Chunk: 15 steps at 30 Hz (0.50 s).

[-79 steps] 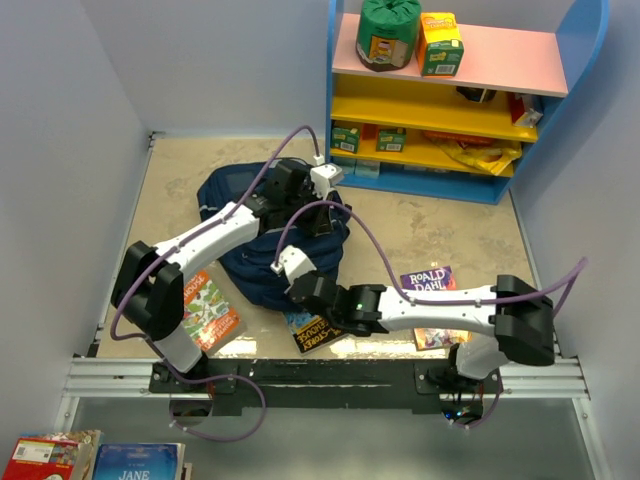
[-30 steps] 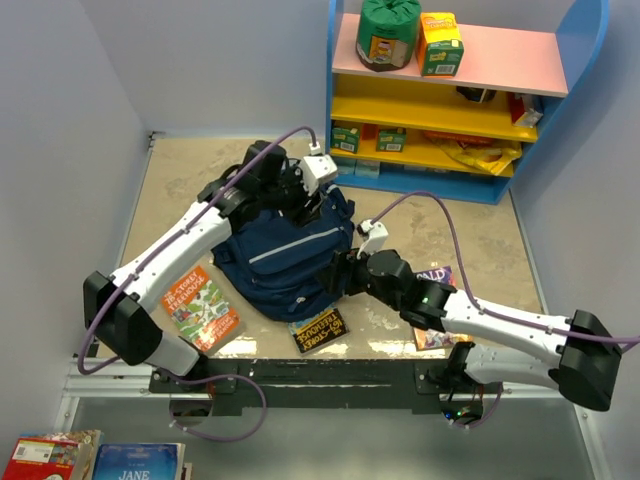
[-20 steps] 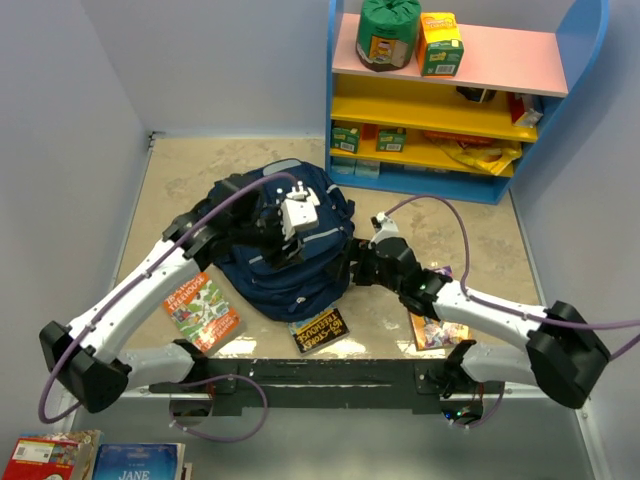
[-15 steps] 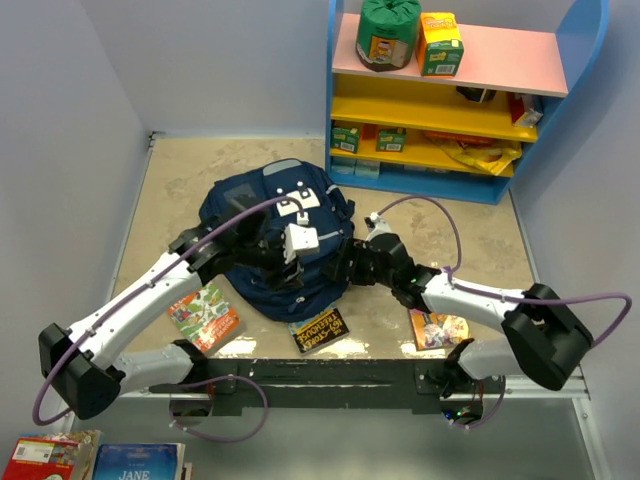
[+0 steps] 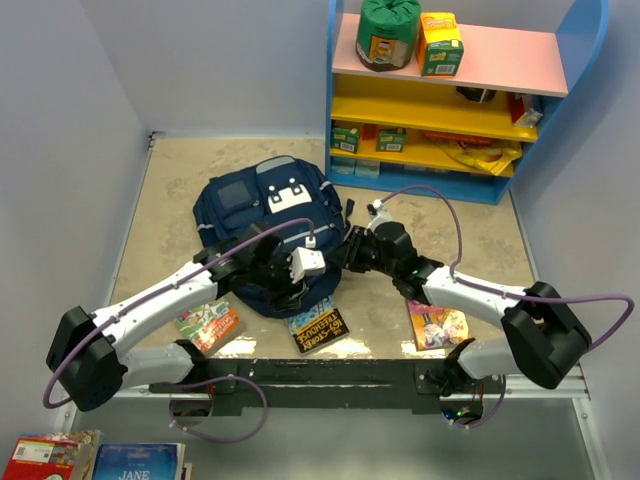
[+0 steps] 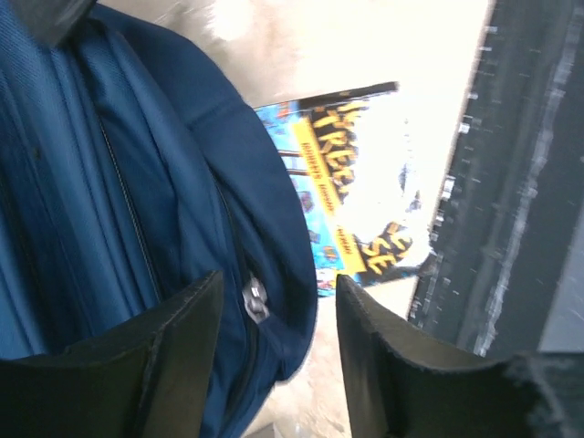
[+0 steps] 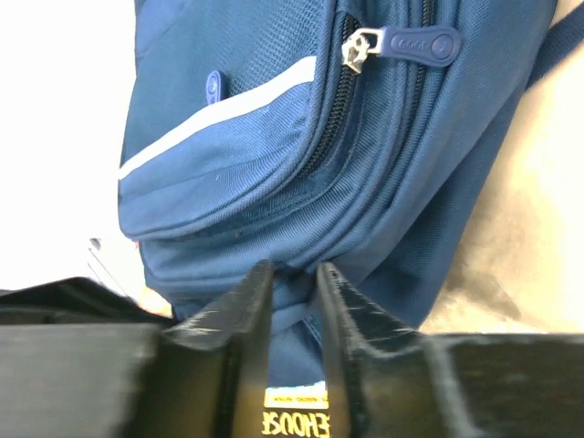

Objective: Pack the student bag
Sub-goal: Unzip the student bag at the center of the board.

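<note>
The student bag [image 5: 255,215], navy with white patches and a blue-grey square on its front, lies front-up in the middle of the table. My left gripper [image 5: 298,283] is at its near edge. In the left wrist view this gripper [image 6: 278,292] is open and straddles the bag's rim [image 6: 274,237] beside a metal zipper pull [image 6: 254,303], with a gap on either side. My right gripper [image 5: 348,252] is at the bag's right side. In the right wrist view its fingers [image 7: 294,274] are closing on a fold of the bag's fabric [image 7: 274,137] below a zipped pocket.
A black and yellow treehouse book [image 5: 318,325] lies just in front of the bag, and shows in the left wrist view [image 6: 351,205]. Another colourful book [image 5: 210,325] lies near left and a third [image 5: 437,325] near right. A blue shelf unit [image 5: 450,100] with boxes stands at the back right.
The bag has been turned so its patched front faces up. My left gripper came to the bag's near edge. The right gripper is closing on the bag's right side.
</note>
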### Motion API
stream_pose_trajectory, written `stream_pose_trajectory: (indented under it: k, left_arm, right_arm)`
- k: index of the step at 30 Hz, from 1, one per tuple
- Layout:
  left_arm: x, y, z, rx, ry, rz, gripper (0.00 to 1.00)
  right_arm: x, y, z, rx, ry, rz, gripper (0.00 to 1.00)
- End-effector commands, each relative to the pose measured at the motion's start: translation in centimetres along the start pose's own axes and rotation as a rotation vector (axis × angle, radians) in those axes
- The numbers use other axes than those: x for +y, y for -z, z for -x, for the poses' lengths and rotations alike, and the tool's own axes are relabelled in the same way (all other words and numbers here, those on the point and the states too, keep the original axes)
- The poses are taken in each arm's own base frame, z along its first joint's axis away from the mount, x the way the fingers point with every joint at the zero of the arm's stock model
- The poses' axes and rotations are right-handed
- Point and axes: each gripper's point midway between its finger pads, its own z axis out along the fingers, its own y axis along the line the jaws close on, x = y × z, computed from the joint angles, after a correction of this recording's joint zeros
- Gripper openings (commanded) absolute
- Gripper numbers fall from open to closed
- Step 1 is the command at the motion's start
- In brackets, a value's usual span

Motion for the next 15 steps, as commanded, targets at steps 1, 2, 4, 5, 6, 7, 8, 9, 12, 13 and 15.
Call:
stream_pose_trajectory:
  k: [1, 2, 4, 5, 6, 7, 8, 9, 12, 13, 15]
  left_arm:
    - [2.2, -0.8, 0.4, -0.011, 0.043, 0.113, 0.54]
    - [2.4, -0.7, 0.4, -0.011, 0.044, 0.126, 0.53]
    - [2.7, -0.5, 0.3, -0.010, 0.050, 0.146, 0.53]
    - [2.9, -0.4, 0.4, -0.012, 0.053, 0.156, 0.54]
    - [3.5, 0.0, 0.5, -0.014, 0.058, 0.187, 0.54]
    - [4.2, 0.4, 0.4, -0.015, 0.076, 0.212, 0.54]
    - [4.4, 0.6, 0.2, -0.009, 0.086, 0.219, 0.54]
    - [4.6, 1.2, 0.7, -0.024, 0.090, 0.225, 0.54]
    - [3.5, 2.2, 1.5, -0.037, 0.077, 0.169, 0.59]
    - [3.1, 2.5, 1.8, -0.044, 0.058, 0.150, 0.61]
    - [2.4, 3.1, 2.2, -0.062, 0.044, 0.128, 0.62]
  right_arm:
    - [5.0, 0.3, 3.3, -0.082, 0.037, 0.166, 0.16]
    - [5.0, 0.3, 3.3, -0.083, 0.040, 0.167, 0.13]
    - [4.8, 0.5, 3.5, -0.088, 0.050, 0.157, 0.11]
    - [4.7, 0.6, 3.5, -0.087, 0.051, 0.156, 0.11]
    - [4.4, 0.6, 3.7, -0.091, 0.053, 0.149, 0.11]
    - [4.2, 0.6, 3.7, -0.092, 0.056, 0.141, 0.11]
    - [4.0, 0.7, 3.8, -0.093, 0.056, 0.138, 0.11]
    - [3.7, 0.7, 4.1, -0.099, 0.054, 0.133, 0.10]
    - [2.7, 0.5, 4.0, -0.078, 0.048, 0.104, 0.16]
    - [2.4, 0.6, 3.3, -0.039, 0.054, 0.096, 0.29]
    - [1.5, 0.8, 2.2, -0.005, 0.035, 0.069, 0.63]
